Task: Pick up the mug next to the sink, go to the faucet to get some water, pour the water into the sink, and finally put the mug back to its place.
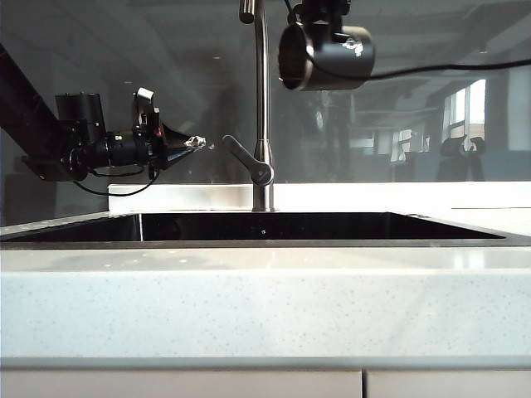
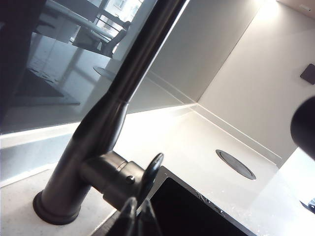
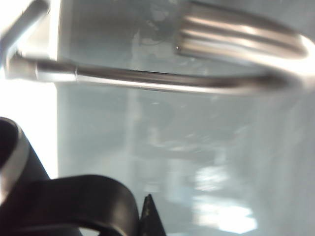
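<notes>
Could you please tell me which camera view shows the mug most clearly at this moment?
The exterior view: the mug hangs whole, tipped sideways from the shut right gripper, beside the faucet. The right wrist view shows only its handle and rim, blurred. The left wrist view catches, at most, a dark blur at the edge.

The top of the faucet (image 1: 263, 99) is cut off by the upper edge of the exterior view, as is most of the right gripper (image 1: 325, 10) above the mug (image 1: 325, 56). In the right wrist view the faucet's pipe (image 3: 162, 81) is blurred, and only part of the mug's handle (image 3: 74, 201) is shown. The left gripper (image 2: 139, 219) is clipped by the left wrist view's edge.
</notes>
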Motion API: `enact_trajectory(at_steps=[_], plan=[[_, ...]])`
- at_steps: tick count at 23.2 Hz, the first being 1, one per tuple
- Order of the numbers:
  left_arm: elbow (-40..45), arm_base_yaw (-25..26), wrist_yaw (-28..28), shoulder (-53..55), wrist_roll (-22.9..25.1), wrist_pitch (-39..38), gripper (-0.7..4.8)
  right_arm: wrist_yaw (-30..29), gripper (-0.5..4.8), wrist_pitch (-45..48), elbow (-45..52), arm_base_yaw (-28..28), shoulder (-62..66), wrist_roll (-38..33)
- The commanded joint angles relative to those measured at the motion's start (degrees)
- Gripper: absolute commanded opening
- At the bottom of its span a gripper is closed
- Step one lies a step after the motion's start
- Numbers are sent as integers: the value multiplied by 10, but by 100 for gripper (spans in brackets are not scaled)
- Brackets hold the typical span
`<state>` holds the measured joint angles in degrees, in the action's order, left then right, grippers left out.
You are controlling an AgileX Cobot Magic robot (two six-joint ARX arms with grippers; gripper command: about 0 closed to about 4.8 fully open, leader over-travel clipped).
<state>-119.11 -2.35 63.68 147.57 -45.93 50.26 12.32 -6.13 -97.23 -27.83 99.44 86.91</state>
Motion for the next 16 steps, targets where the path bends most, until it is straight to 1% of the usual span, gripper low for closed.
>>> enact_trajectory(at_steps=[1,2,3,5,6,7,9,10,11,12,13,14,15,16], plan=[[-2,1,0,-3,3,6,13,36,-5,18,-5,-1,-8,-219],[-2,1,0,-3,3,6,13,46,-5,16,-5,-1,-8,-317],[-2,1,0,-3,3,6,13,47,-5,16,-5,-1,-8,-389],[-2,1,0,-3,3,6,13,47,-5,16,-5,2,-8,-503],[-2,1,0,-3,3,6,13,47,-5,16,-5,7,-8,-573],[-2,1,0,-3,3,6,13,45,-5,14,-5,11,-8,-634],[-2,1,0,-3,3,6,13,38,-5,12,0,19,-8,-710],[-2,1,0,-3,3,6,13,26,-5,12,13,32,-10,-770],[-2,1,0,-3,3,6,14,18,-5,12,20,38,-12,-793],[-2,1,0,-3,3,6,13,7,-5,14,40,50,-15,-833],[-2,1,0,-3,3,6,13,3,-5,20,58,56,-20,-848],[-2,1,0,-3,3,6,13,1,-5,41,92,66,-30,-862],[-2,1,0,-3,3,6,13,-5,-5,84,148,76,-49,-877],[-2,1,0,-3,3,6,13,-5,-5,104,174,82,-60,-886]])
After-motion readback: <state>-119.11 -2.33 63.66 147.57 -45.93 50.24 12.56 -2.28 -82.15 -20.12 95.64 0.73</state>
